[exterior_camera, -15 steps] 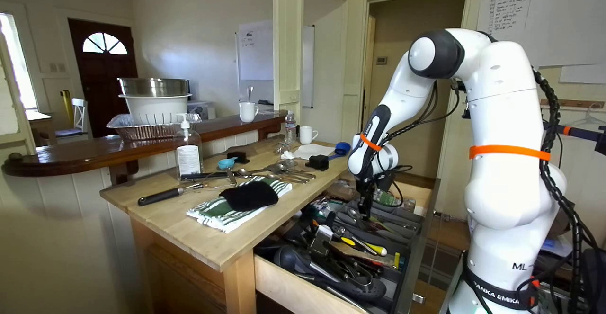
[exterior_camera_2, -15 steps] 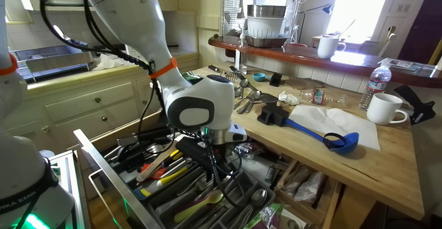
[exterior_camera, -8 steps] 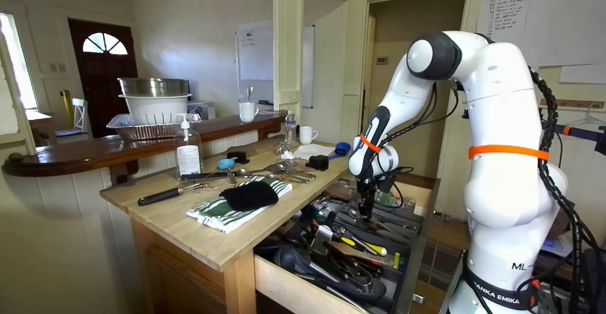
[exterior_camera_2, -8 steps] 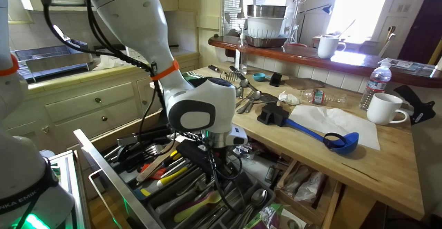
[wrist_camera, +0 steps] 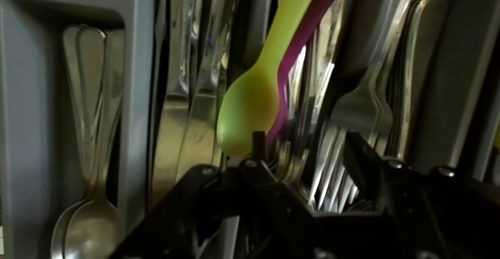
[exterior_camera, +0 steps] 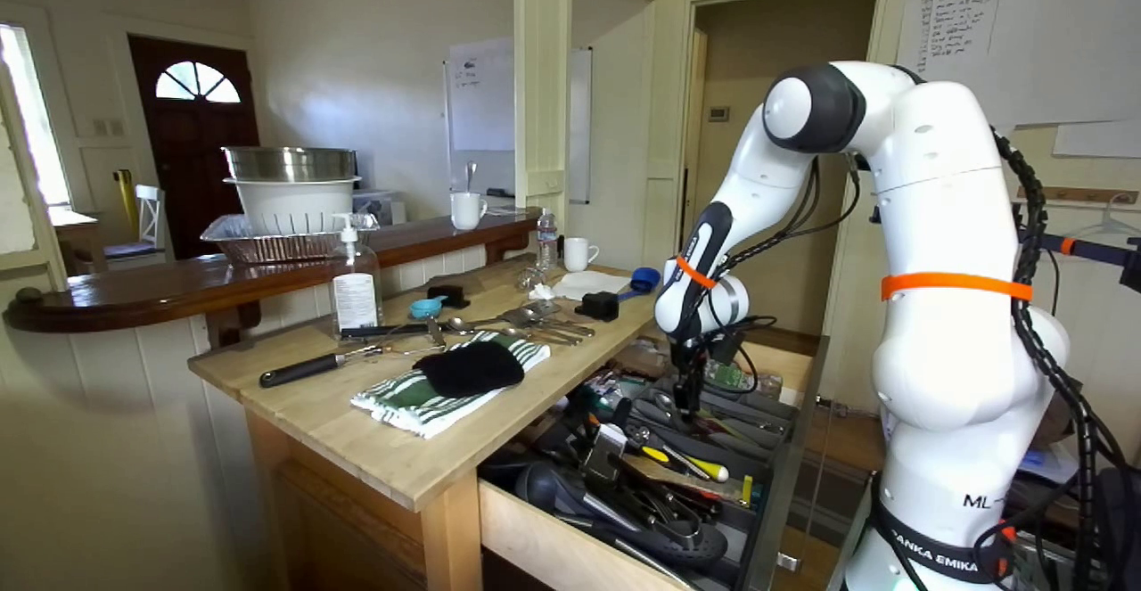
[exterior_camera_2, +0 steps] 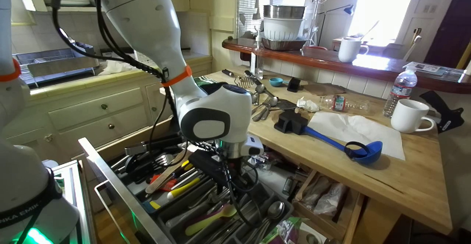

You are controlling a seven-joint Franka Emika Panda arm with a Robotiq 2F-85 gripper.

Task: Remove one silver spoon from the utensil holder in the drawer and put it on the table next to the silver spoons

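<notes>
in an exterior view i can see a smooth cream-painted wall [exterior_camera: 374, 65], a dark brown panelled door [exterior_camera: 192, 208] with a fan-shaped glass pane [exterior_camera: 198, 83], 2 small pale switch plates [exterior_camera: 101, 128] beside it, and a white slat-backed chair [exterior_camera: 150, 192] overlapping that door from my angle. a tall bright window [exterior_camera_2: 382, 12] is washed out to white on my feed. pale yellow panelled cabinets [exterior_camera_2: 81, 122] carry round metal knobs [exterior_camera_2: 104, 106]. a glossy reddish-brown wooden counter [exterior_camera_2: 316, 58] with a rounded end shines in both exterior views.

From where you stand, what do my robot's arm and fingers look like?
White, rounded arm with dark grey joint trim, two orange bands, black cables, and white letters ending EMIKA on a black base band. The fingers are black and angular, with shiny screw heads.
</notes>
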